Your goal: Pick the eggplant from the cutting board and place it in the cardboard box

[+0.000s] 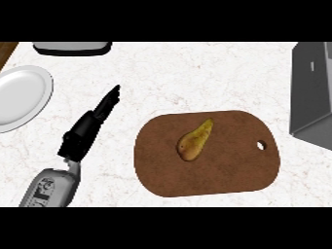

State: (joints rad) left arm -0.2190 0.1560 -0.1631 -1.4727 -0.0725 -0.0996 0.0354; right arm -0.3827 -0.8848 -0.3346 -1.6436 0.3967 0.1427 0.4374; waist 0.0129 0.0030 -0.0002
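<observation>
White marbled counter (197, 73) fills the head view, and only one hand shows on it: the left hand (89, 127), coming in from the lower left on a grey forearm (50, 187). Its black fingers are held straight and close together, pointing up and to the right, curled round nothing and touching no object; whether they rest on the counter or hover over it cannot be told. The right hand does not show at all. To the right of the left hand, and a little lower than its fingertips, lies the brown cutting board (226, 170), set near the counter's front edge, with a small hanging hole by its right side. The eggplant (194, 140) rests on the board's left-centre, a small yellowish-brown piece rather than a purple one, its broad end toward the front left and its thin tip toward the back right. That long axis runs roughly parallel to the way the fingers point, so the hand would meet it side-on after a sideways shift to the right. Of the two hands the left is the only one in sight; the box, though, lies on the far side. The cardboard box (319, 92), grey and open, stands at the counter's right edge, close to the board's back right corner. A white plate (14, 97) sits near the left edge, and a dark-rimmed tray (71, 47) lies at the back edge.
</observation>
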